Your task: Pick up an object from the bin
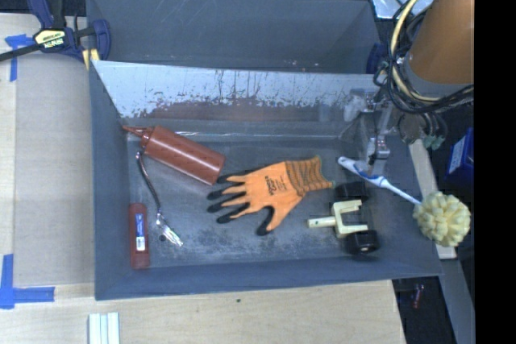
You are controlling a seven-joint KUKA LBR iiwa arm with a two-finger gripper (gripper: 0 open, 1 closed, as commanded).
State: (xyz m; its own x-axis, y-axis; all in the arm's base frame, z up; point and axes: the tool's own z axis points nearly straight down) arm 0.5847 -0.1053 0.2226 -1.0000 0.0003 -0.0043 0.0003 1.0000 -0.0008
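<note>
The hand (376, 157) hangs at the bin's (242, 105) 3 o'clock side, close to the right wall. Whether it is spread or pressed together cannot be told. A white-and-blue brush (385, 184) lies just at its 6 o'clock, head end right under the hand's tip and handle running toward 4 o'clock to a yellow puff (442, 219) at the rim. A black-and-cream gadget (352, 223) sits at the hand's 7 o'clock. An orange glove (272, 189) lies near at 8 o'clock. A brown bottle (181, 153) and a red tube (139, 236) lie well apart, toward 9 o'clock.
</note>
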